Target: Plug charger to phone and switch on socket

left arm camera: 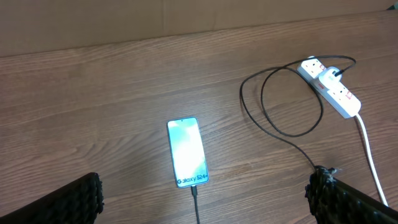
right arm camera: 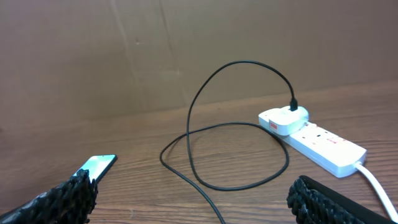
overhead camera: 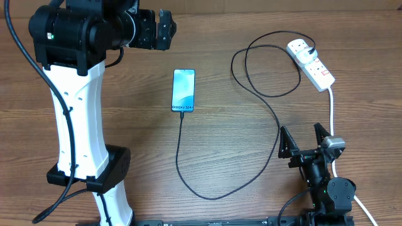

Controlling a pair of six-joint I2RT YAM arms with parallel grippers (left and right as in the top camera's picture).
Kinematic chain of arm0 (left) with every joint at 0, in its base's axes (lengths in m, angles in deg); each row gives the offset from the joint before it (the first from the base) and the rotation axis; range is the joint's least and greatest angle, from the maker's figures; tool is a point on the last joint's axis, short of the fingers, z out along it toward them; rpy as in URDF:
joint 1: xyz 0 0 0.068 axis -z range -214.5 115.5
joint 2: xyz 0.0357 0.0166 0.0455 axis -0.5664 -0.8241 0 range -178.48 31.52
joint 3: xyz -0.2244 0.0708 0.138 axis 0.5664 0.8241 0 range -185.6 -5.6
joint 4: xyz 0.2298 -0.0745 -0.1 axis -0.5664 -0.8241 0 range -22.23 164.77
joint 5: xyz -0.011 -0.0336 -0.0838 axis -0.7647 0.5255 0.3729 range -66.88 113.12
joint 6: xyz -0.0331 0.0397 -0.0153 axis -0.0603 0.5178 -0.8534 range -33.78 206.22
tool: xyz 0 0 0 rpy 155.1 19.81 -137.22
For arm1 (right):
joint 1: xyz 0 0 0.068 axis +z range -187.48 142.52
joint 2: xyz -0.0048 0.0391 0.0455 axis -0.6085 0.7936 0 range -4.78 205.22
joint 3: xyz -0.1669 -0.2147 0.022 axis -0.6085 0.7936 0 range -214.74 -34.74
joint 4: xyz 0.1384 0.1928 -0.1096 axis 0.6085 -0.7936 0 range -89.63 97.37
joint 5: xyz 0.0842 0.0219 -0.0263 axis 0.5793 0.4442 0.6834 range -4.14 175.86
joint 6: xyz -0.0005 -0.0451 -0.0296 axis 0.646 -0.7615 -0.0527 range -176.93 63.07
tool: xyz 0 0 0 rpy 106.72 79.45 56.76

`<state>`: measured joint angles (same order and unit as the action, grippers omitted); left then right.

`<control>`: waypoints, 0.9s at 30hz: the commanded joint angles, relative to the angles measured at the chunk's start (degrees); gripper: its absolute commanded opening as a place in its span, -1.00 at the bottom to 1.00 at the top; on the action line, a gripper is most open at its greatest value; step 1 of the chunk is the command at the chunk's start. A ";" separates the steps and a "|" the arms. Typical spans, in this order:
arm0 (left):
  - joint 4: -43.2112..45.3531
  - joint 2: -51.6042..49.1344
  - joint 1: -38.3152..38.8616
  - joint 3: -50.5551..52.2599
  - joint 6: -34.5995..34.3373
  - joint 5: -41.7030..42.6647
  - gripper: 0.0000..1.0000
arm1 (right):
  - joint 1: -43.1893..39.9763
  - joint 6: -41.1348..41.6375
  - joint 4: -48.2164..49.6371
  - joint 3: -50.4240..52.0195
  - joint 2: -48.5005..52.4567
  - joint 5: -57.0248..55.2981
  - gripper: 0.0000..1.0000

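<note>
Left arm (overhead camera: pixel 75 94) stands high (jaws apart) beside the phone (overhead camera: pixel 183 90).

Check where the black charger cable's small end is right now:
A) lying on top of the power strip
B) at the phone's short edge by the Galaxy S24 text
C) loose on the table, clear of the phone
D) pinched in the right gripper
B: the charger runs straight up to the short edge of the phone below the text, while the left gripper and right gripper are open and empty.
</note>
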<state>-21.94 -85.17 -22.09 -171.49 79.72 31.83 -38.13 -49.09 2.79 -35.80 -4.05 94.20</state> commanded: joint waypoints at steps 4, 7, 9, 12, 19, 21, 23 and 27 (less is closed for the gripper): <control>-0.09 -0.22 -0.11 0.04 -0.35 -0.33 1.00 | 0.26 -1.66 -0.20 0.57 -0.61 -3.08 1.00; -0.09 -0.22 -0.11 0.04 -0.35 -0.33 1.00 | 0.26 -6.29 -0.13 0.57 -0.61 -2.25 1.00; -0.09 -0.22 -0.11 0.02 -0.35 -0.33 1.00 | 0.26 -9.79 -0.13 0.57 -0.61 -2.23 1.00; -0.09 -0.22 -0.11 0.04 -0.35 -0.33 0.99 | 0.26 -12.31 -0.13 0.57 -0.61 -2.25 1.00; -0.09 -0.22 -0.11 0.02 -0.35 -0.33 1.00 | 0.26 -12.85 -0.15 0.57 -0.61 -2.27 1.00; -0.09 -0.22 -0.11 0.04 -0.35 -0.33 0.99 | 0.26 -14.01 -0.13 0.57 -0.61 -2.27 1.00; -0.09 -0.22 -0.11 0.04 -0.35 -0.33 0.99 | 0.26 -15.28 -0.13 0.57 -0.61 -2.27 1.00; -0.09 -0.22 -0.11 0.04 -0.35 -0.33 1.00 | 0.26 -15.37 -0.15 0.57 -0.61 -2.45 1.00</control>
<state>-21.94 -85.17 -22.09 -171.49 79.72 31.83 -38.13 -63.17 2.57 -35.80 -4.05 92.45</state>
